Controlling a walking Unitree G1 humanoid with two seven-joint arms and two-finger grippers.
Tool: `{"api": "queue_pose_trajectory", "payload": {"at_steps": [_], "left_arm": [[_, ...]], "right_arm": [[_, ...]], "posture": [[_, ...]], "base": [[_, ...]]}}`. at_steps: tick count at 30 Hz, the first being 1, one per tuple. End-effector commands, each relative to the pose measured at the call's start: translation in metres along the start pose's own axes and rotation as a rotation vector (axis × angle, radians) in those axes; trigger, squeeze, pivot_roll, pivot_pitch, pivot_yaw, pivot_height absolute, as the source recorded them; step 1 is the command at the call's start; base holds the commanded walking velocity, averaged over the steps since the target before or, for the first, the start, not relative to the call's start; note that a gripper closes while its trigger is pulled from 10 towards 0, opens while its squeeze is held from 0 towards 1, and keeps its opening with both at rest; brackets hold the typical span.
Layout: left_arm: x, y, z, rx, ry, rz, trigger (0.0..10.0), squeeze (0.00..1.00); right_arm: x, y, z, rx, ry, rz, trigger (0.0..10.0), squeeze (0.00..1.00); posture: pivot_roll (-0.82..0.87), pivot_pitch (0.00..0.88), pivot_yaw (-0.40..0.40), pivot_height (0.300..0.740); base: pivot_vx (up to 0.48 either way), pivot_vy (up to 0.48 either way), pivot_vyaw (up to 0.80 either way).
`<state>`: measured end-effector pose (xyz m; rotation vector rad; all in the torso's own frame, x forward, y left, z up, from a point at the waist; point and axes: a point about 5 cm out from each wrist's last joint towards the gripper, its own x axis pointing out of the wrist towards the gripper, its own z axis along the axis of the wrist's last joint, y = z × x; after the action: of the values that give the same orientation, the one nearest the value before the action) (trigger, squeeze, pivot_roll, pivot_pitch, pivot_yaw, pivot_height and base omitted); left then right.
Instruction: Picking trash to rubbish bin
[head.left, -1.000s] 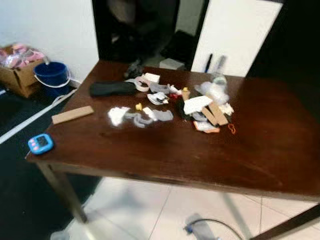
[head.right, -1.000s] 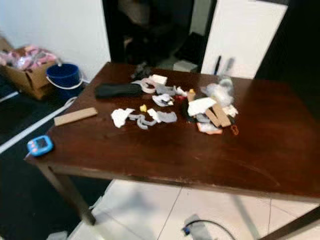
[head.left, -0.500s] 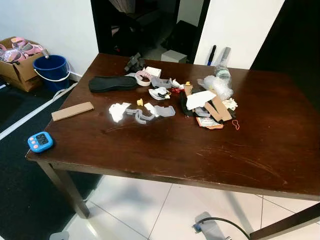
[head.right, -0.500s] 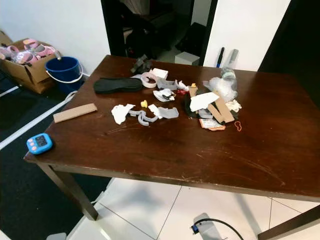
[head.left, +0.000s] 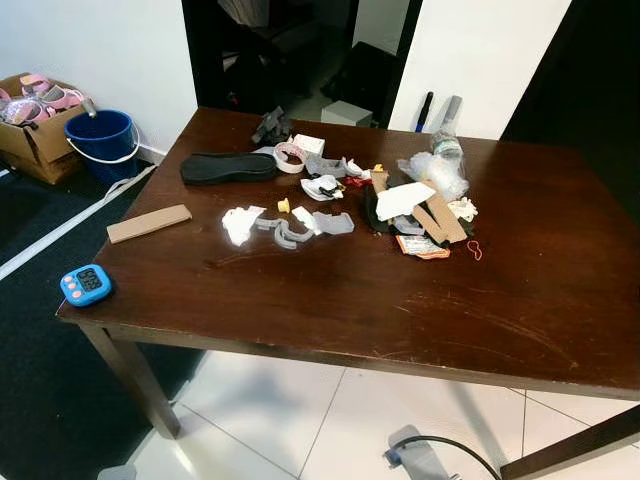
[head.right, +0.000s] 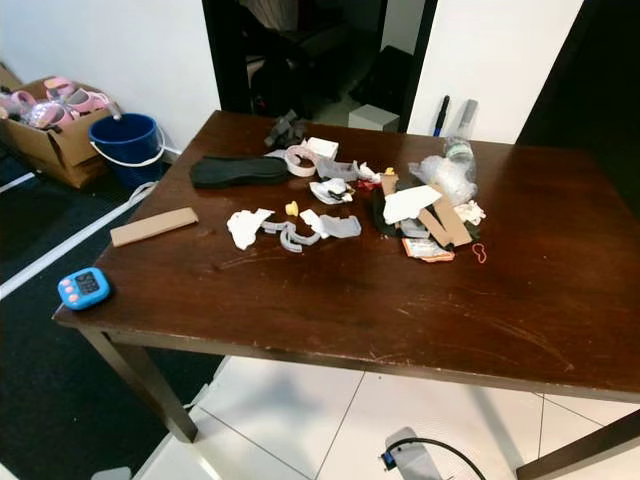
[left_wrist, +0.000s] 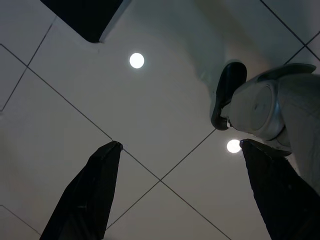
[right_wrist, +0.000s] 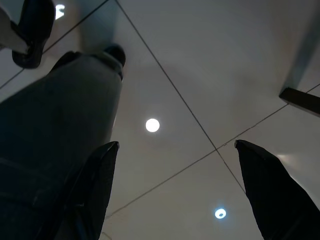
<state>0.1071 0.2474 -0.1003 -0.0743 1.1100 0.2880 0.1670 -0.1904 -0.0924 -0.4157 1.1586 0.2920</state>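
Trash (head.left: 400, 205) heaped across the far middle of a dark wooden table (head.left: 330, 300): white paper scraps (head.left: 240, 222), grey plastic pieces (head.left: 290, 232), cardboard strips (head.left: 435, 218) and a clear plastic bottle (head.left: 437, 165), apparently gathered for clearing. Blue bucket (head.left: 103, 140), the likeliest bin, on the floor beyond the table's left corner, beside a cardboard box (head.left: 30, 140). Black insole (head.left: 228, 167), wooden block (head.left: 148, 222) and blue timer (head.left: 86, 285) set apart from the heap. Left gripper (left_wrist: 175, 200) and right gripper (right_wrist: 175, 195) hanging idle over pale floor tiles (left_wrist: 75, 90), fingers spread wide, empty, probably because nothing is within reach.
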Motion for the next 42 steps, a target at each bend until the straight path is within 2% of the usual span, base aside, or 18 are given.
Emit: {"api": "queue_pose_trajectory", "payload": {"at_steps": [1, 6, 13, 19, 22, 32, 42], "left_arm": [[-0.001, 0.003, -0.007, -0.007, 0.029, 0.006, 10.0, 0.0], [-0.002, 0.007, -0.009, -0.006, 0.035, 0.011, 10.0, 0.0], [-0.003, 0.009, -0.013, -0.015, 0.043, 0.02, 10.0, 0.0], [-0.005, 0.014, -0.022, -0.031, 0.062, 0.043, 10.0, 0.0], [-0.005, 0.014, -0.022, -0.031, 0.062, 0.043, 10.0, 0.0], [-0.006, 0.009, -0.031, -0.077, 0.087, 0.027, 10.0, 0.0], [-0.008, 0.006, -0.04, -0.117, 0.118, 0.012, 10.0, 0.0]], "right_arm": [[0.0, 0.001, -0.01, -0.027, 0.051, 0.004, 10.0, 0.0], [-0.003, -0.006, -0.033, -0.045, 0.165, -0.042, 10.0, 0.0], [-0.006, -0.012, -0.044, -0.025, 0.205, -0.068, 10.0, 0.0], [-0.009, -0.017, -0.058, -0.007, 0.265, -0.072, 10.0, 0.0], [-0.009, -0.017, -0.058, -0.007, 0.265, -0.072, 10.0, 0.0], [-0.011, -0.021, -0.064, 0.013, 0.279, -0.079, 10.0, 0.0], [-0.013, -0.022, -0.07, 0.015, 0.296, -0.073, 10.0, 0.0]], "posture": [[0.17, 0.073, -0.043, 0.74], [0.17, 0.075, -0.042, 0.74], [0.17, 0.08, -0.046, 0.74], [0.17, 0.088, -0.051, 0.74], [0.17, 0.088, -0.051, 0.74], [0.17, 0.089, -0.07, 0.74], [0.18, 0.091, -0.077, 0.74]], "base": [[0.375, 0.0, 0.0], [0.376, 0.0, -0.8], [0.376, 0.0, -0.79], [0.363, 0.0, 0.0], [0.304, 0.0, 0.0], [0.0, 0.0, 0.0], [0.0, -0.308, 0.0]]}}
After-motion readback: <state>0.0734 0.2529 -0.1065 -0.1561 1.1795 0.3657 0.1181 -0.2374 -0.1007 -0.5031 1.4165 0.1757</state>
